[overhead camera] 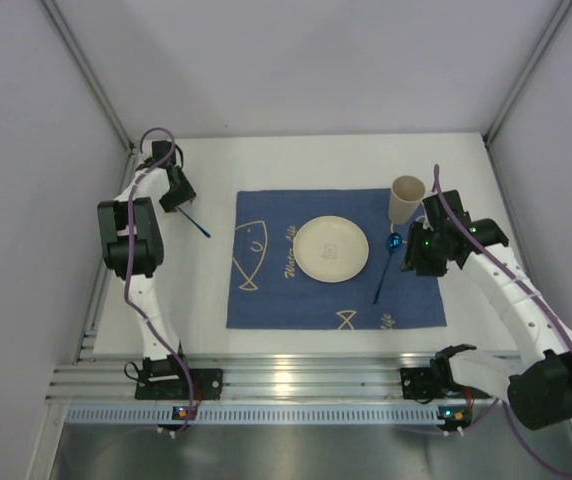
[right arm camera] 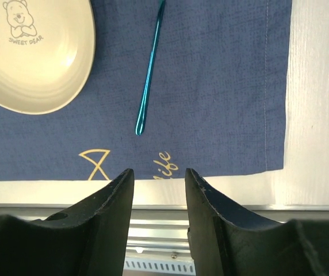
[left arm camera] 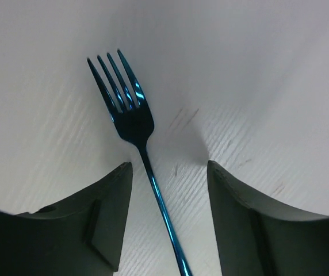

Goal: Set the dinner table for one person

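Dinner table surface (overhead camera: 296,160) looks to me nearly laid. From the top view you see, on the blue mat (overhead camera: 266,300), the plate (overhead camera: 332,249), the cup (overhead camera: 406,200) at the mat's far right corner, and the spoon (overhead camera: 384,270) on its right part. Only the fork (overhead camera: 196,222) lies off the mat, on bare white to its left, with your left end effector (overhead camera: 180,198) over it.

In the left wrist view your jaws stand open astride the fork's handle, touching nothing, with the white surface right beneath them. I judge the fork pick is the step in hand: you need to drop down and close squarely on that thin handle.

In the right wrist view your right end effector (right arm camera: 159,175) hangs open and empty above the mat's near right part.
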You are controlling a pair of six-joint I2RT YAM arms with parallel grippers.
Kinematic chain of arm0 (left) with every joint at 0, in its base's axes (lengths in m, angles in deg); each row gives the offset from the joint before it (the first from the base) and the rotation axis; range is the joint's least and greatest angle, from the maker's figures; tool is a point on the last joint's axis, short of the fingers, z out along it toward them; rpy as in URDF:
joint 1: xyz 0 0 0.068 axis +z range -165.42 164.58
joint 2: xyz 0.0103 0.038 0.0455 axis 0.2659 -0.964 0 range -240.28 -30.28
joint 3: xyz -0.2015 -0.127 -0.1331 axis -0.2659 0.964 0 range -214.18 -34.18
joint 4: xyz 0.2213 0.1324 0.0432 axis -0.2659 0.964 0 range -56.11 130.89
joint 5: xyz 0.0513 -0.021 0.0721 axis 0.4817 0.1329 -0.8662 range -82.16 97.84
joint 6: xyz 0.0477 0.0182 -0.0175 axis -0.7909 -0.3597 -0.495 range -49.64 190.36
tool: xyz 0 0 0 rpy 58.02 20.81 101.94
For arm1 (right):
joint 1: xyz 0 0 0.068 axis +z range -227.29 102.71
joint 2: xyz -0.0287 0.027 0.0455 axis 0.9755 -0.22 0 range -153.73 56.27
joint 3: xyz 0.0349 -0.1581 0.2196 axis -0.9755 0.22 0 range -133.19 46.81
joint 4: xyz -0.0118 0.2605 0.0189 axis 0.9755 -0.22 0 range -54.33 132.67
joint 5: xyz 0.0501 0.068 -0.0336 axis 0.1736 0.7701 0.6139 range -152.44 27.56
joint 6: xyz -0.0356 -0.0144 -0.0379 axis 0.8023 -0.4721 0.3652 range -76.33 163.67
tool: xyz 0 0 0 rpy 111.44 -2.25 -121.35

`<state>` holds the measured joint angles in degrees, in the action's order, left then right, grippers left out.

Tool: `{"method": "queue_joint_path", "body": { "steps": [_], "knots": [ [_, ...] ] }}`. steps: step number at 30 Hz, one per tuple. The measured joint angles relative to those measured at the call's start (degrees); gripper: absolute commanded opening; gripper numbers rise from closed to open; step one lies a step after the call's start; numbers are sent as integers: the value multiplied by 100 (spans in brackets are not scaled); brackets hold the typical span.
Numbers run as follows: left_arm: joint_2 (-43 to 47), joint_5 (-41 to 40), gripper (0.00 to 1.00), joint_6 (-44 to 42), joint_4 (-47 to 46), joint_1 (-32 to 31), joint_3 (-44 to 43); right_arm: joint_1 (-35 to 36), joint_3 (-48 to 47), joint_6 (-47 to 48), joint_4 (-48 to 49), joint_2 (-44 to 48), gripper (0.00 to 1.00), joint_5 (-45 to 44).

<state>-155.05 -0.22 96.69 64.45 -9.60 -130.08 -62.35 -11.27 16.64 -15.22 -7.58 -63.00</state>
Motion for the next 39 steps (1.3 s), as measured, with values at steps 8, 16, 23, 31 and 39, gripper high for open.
{"method": "queue_joint_path", "body": {
  "steps": [8,16,23,31,39],
  "knots": [
    [-323,-83,2,-46,44,52,-448,0,-205,0,76,-284,41,20],
    [-179,-13,0,-57,-192,57,-157,0,-205,2,116,-341,41,20],
    [68,605,0,-267,9,-44,101,0,-205,7,201,-341,41,24],
    [885,761,0,-669,774,-1226,345,0,-195,9,361,-170,41,127],
    [2004,745,0,-682,1215,-2315,407,0,81,50,450,398,41,199]
  ]
}}
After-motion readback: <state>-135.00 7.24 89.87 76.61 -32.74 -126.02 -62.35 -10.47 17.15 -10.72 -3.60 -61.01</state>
